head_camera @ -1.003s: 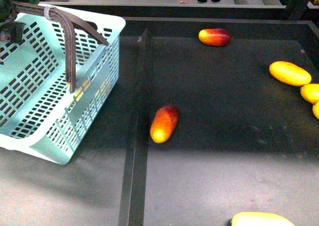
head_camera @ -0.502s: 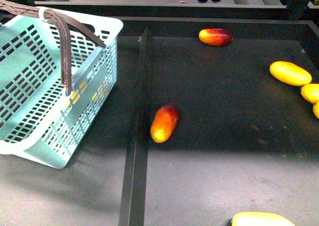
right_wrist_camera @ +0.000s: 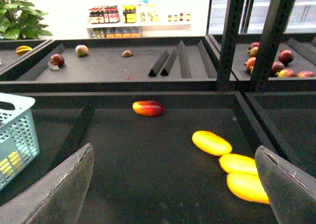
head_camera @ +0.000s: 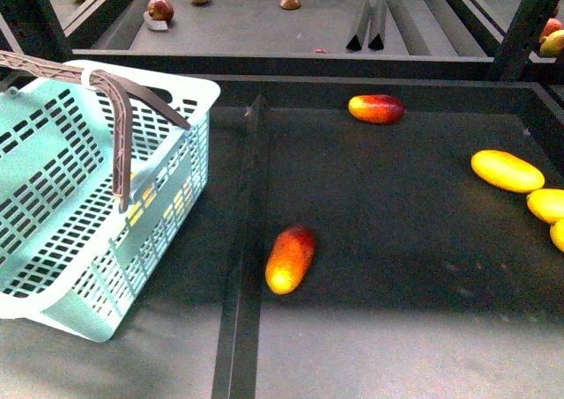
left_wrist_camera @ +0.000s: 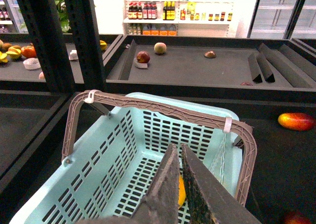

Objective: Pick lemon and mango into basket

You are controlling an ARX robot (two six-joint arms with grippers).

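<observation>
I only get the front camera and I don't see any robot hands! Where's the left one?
Observer: The left gripper hangs over the basket, jaws almost together, holding nothing.
Operator: Is any fruit inside the basket?
Observer: Something yellow lies on its floor, mostly hidden behind the fingers.
Operator: And the right hand?
Observer: The right gripper is wide open above the dark shelf, facing the mango.
</observation>
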